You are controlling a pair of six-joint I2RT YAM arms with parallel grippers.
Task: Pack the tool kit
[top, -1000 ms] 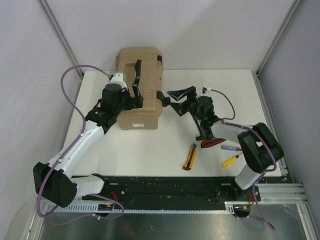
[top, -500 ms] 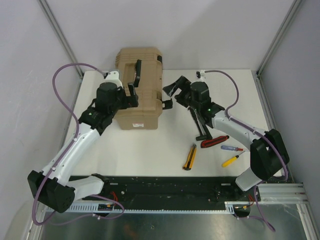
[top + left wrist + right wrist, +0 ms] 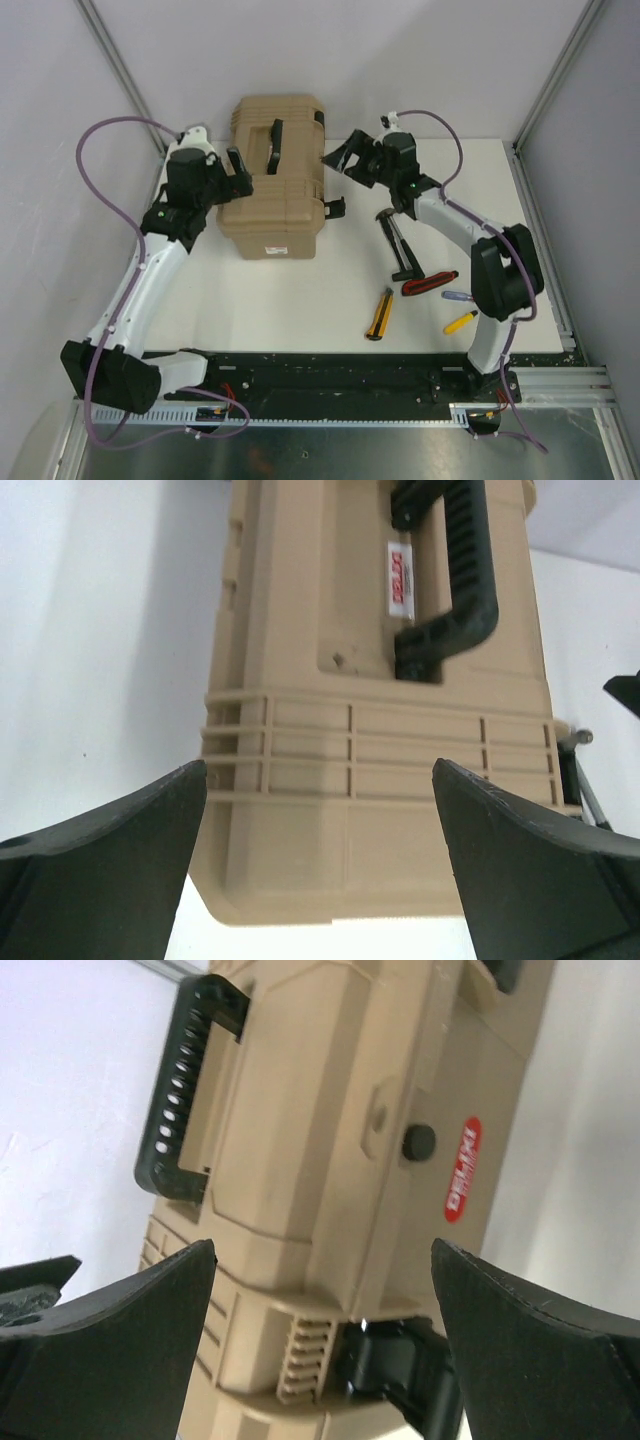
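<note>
At the far-left part of the counter [image 3: 300,285], the tan tool case [image 3: 275,195] sits with its lid down and its black handle [image 3: 274,143] on top. We see the left hand [image 3: 234,172] just beside the case's left flank, fingers spread wide and holding nothing. The right hand [image 3: 345,163], equally wide and empty, hovers off the case's far right corner. To the right of the case and nearer the arms lie two hammers [image 3: 398,245], a red-handled tool [image 3: 430,283], a yellow-and-black utility knife [image 3: 379,313] and two small screwdrivers [image 3: 460,321], all apart from the case.
</note>
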